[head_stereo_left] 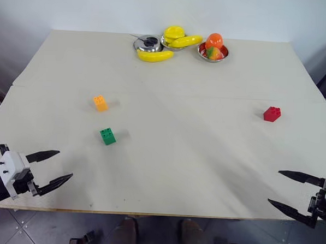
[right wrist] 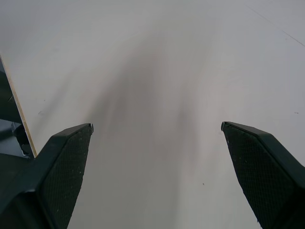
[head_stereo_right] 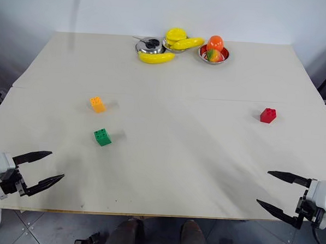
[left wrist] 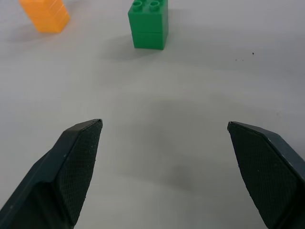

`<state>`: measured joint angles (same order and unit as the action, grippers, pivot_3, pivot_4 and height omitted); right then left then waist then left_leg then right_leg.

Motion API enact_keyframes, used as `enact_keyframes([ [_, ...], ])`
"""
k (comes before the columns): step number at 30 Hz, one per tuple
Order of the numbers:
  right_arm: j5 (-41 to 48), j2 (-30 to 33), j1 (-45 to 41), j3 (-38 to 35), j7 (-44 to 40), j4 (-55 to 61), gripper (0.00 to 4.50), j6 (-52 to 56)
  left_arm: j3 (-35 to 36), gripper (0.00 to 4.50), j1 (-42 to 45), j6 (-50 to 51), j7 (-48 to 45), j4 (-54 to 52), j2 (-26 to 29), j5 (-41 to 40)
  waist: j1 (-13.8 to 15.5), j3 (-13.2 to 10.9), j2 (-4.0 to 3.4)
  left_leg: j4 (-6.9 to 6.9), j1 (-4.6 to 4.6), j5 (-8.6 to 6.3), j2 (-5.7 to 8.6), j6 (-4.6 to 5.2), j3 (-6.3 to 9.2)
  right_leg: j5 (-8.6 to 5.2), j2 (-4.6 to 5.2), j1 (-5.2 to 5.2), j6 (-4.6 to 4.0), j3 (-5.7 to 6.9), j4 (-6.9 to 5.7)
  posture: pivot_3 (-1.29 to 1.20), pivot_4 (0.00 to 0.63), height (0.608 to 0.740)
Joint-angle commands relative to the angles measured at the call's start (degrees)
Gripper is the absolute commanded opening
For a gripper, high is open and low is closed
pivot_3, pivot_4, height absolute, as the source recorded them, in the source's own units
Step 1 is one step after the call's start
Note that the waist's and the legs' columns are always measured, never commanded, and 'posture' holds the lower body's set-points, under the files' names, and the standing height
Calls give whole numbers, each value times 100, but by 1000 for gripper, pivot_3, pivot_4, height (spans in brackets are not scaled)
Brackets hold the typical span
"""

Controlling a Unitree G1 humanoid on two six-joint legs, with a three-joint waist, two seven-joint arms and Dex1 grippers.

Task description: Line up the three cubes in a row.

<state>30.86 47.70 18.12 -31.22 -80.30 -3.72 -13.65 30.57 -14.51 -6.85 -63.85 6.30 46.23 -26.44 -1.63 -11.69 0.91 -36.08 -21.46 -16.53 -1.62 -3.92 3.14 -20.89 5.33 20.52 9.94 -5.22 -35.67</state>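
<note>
Both grippers have their fingers spread wide and hold nothing: the left gripper (head_stereo_left: 64, 166) and the right gripper (head_stereo_left: 273, 187) hover at the table's (head_stereo_left: 205, 151) near corners. The green cube (head_stereo_left: 108, 136) and orange cube (head_stereo_left: 100, 103) stand near each other on the left side; the red cube (head_stereo_left: 272, 113) sits well apart on the right.
</note>
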Motion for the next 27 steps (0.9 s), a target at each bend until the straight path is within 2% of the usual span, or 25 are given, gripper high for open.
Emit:
enact_keyframes([
  [1,-7,-87,-159,83,167,75,4500,-9,115,4479,-11,-12,9,-169,-11,-93,-2,0,0,-1,1,0,0,0,0,0,0,-2,0,0,0,0,150,740],
  [6,103,-388,-240,-39,803,214,4500,166,28,4479,507,793,0,-658,-72,-865,25,0,1,-3,3,0,0,0,3,0,1,-3,0,1,-9,0,150,740],
  [9,316,-895,-292,-448,1925,426,4500,496,-382,4479,1074,1402,121,-1390,-43,-1206,36,2,3,-7,2,0,0,-1,8,0,1,-3,0,3,-15,0,150,740],
  [12,410,-1373,-267,-772,2970,626,4500,837,-1102,4479,1653,1580,76,-1993,-164,-1152,47,3,1,-9,2,1,5,-3,10,0,4,-5,-1,3,-21,0,150,740],
  [18,-154,-1962,-359,-970,4322,308,4500,683,-2170,4479,2545,1672,222,-2007,-666,-797,-31,14,-19,1,7,1,1,-6,-1,-2,-3,5,-5,-4,-23,0,150,740],
  [20,-517,-1938,-427,-827,4837,367,4500,961,-2322,4479,2666,1648,203,-1898,-805,-735,-37,14,-20,-2,7,1,-1,-6,-1,-2,-6,6,-5,-5,-24,0,150,740],
  [23,-820,-1652,-688,-464,5657,788,4500,2297,-2420,4479,2677,1527,244,-1772,-944,-573,-85,18,-28,-4,16,1,0,-6,-19,-2,-5,6,-5,-21,-28,0,150,740],
  [27,-508,-1282,-1692,-284,5746,790,4500,2993,-2444,4479,2527,1552,245,-1917,-980,-560,-115,18,-31,-6,20,1,-5,-6,-26,-1,-10,9,-4,-29,-32,0,150,740],
])
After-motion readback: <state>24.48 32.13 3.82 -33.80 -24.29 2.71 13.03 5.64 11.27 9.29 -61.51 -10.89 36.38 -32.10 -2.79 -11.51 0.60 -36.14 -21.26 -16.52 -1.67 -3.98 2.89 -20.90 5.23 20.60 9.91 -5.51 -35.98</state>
